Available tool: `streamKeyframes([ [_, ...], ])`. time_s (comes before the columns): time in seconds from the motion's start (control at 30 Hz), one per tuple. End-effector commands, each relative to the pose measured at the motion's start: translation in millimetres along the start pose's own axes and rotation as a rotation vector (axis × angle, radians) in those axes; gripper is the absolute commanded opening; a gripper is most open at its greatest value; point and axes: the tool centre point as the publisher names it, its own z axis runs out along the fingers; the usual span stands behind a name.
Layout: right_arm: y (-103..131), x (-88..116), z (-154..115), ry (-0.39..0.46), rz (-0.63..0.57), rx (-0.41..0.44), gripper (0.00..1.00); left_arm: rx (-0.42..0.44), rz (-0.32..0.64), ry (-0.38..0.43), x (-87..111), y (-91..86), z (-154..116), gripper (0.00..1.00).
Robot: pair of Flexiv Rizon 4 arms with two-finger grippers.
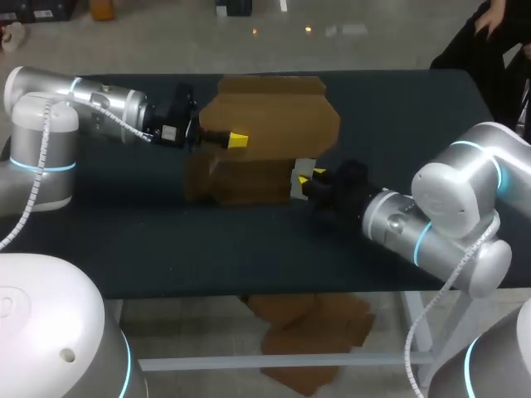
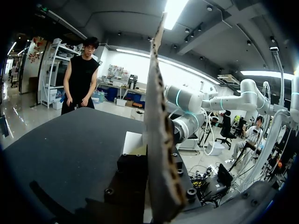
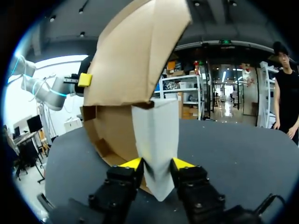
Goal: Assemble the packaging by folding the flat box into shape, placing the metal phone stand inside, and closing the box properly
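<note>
A brown cardboard box [image 1: 241, 178] lies open in the middle of the table, its large lid flap [image 1: 278, 116] raised behind it. My left gripper [image 1: 236, 140] is shut on that flap's left part; in the left wrist view the flap [image 2: 156, 116] runs edge-on out from between the fingers. My right gripper [image 1: 309, 178] is at the box's right end, part open around a pale grey phone stand [image 1: 299, 179]. In the right wrist view the stand [image 3: 156, 135] stands upright between the yellow-tipped fingers [image 3: 133, 164] of the gripper [image 3: 156, 165], just before the box's open inside [image 3: 112, 135] and under the flap [image 3: 135, 56].
The box sits on a dark table top [image 1: 124, 232], whose near edge runs below both arms. My left arm [image 1: 99, 104] comes in along the far left side, my right arm [image 1: 431, 215] across the near right corner.
</note>
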Motion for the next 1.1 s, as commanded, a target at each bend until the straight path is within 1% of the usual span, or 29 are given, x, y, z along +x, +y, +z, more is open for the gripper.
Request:
streamKeyframes([
  [0.03,3,7,8,-0.450,0.001,0.005,0.42,-0.002,0.000,0.004,-0.6,1.9,4,0.00],
  [0.1,3,6,9,-0.461,0.009,0.005,0.41,-0.002,0.000,0.004,-0.6,1.9,4,0.00],
  [0.13,4,6,9,-0.482,0.008,0.012,0.41,-0.002,0.000,0.004,-0.6,1.9,4,0.00],
  [0.2,4,5,9,-0.487,0.011,0.011,0.40,-0.002,0.000,0.004,-0.6,1.9,4,0.00],
  [0.6,6,1,14,-0.627,0.027,0.037,0.37,-0.002,0.000,0.004,-0.6,1.9,4,0.00],
  [0.67,6,0,16,-0.649,0.027,0.042,0.35,-0.002,0.000,0.004,-0.6,1.9,4,0.00],
  [0.73,7,0,17,-0.687,0.013,0.053,0.34,-0.002,0.000,0.004,-0.6,1.9,4,0.00],
  [0.77,8,0,18,-0.688,0.014,0.052,0.33,-0.002,0.000,0.004,-0.6,1.9,4,0.00],
  [0.83,9,1,19,-0.723,0.005,0.064,0.33,-0.002,0.000,0.004,-0.6,1.9,4,0.00],
  [1.0,11,1,22,-0.771,-0.023,0.099,0.31,-0.002,0.000,0.004,-0.6,1.9,4,0.00],
  [1.1,11,1,24,-0.805,-0.046,0.121,0.32,-0.002,0.000,0.004,-0.6,1.9,4,0.00],
])
